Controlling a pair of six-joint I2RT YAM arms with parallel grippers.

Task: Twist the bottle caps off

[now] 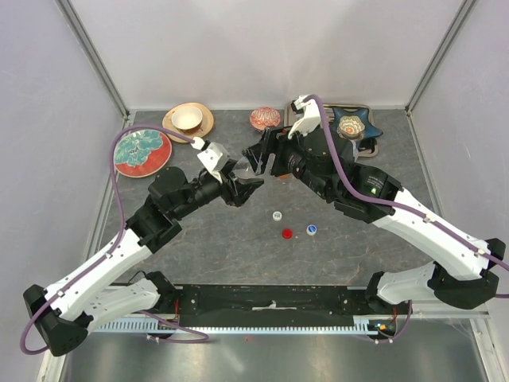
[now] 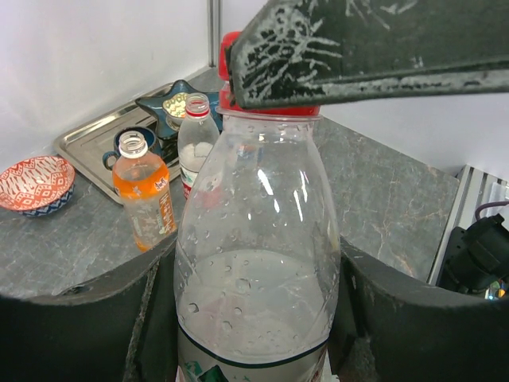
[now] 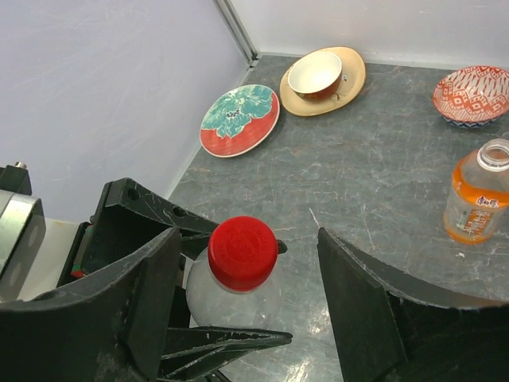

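now i'm holding the bottle [image 2: 258,263] upright over the table [image 1: 215,247] in the clamped left gripper [image 1: 245,181]; the right gripper [image 3: 248,270] is hanging open around its cap [image 3: 242,251]. closing off-centre is risking spinning the bottle too.

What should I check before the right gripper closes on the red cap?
1. Hold: left gripper clamps the clear bottle: ok.
2. Alignment: red cap sits within the open right gripper: ok.
3. Contact: its jaws on the cap: not ok, gaps both sides.
4. Support: bottle base on the table: no, held in the air.
5. Clearance: orange bottle stands apart, uncapped: ok.
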